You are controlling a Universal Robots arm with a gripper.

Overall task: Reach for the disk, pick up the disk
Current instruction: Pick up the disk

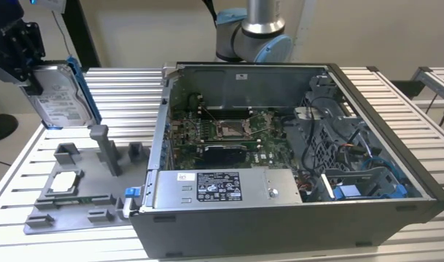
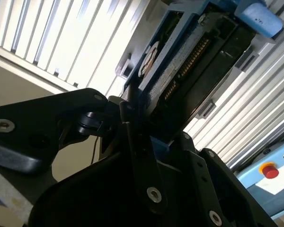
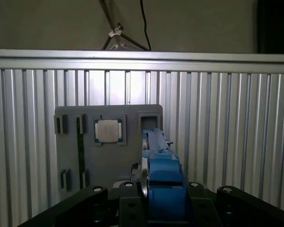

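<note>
The disk (image 1: pixel 58 101), a silver hard drive with a white label in a blue carrier, hangs upright in the air at the exterior view's far left, above the slatted table and behind the grey fixture (image 1: pixel 76 188). My gripper (image 1: pixel 31 81) is shut on its upper edge. In the first wrist view the disk (image 3: pixel 163 172) appears edge-on between the black fingers (image 3: pixel 128 198), over the fixture (image 3: pixel 109 163). The second wrist view looks along the disk's connector side (image 2: pixel 180 61), clamped in the gripper (image 2: pixel 137 127).
A small silver square chip (image 1: pixel 64 183) sits in a pocket of the fixture, with a grey post (image 1: pixel 105 144) standing beside it. An open computer case (image 1: pixel 280 164) takes up the middle and right of the slatted table (image 1: pixel 127 90). The arm's base (image 1: pixel 254 33) stands behind the case.
</note>
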